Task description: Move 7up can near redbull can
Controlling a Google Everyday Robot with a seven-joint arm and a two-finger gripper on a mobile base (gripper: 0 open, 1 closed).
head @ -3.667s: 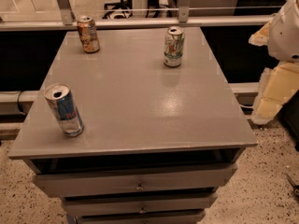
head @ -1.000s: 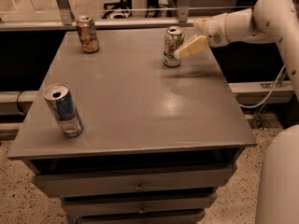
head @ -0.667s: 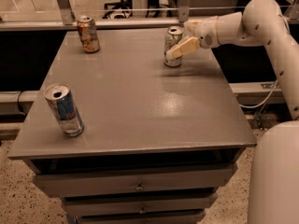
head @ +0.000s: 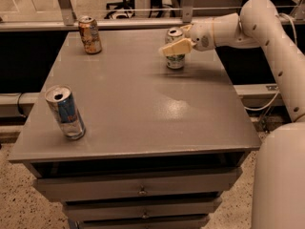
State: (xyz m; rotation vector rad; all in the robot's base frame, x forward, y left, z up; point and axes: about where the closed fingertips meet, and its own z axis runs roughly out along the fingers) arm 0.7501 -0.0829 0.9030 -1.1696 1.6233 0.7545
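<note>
Grey worktop [head: 143, 109] with three upright cans, white hand [head: 175, 46] at the 7up can [head: 175, 62].

At the far right of the worktop: 7up can, standing, with the hand right across its upper front, reached in from the right on a white arm [head: 267, 27]. Cannot tell whether the hand is open or closed on the can. At the near left edge, well apart from both: redbull can [head: 66, 112], open top showing. At the far left corner: orange-brown can [head: 89, 34]. Under the worktop: drawers [head: 138, 190] with small knobs.
</note>
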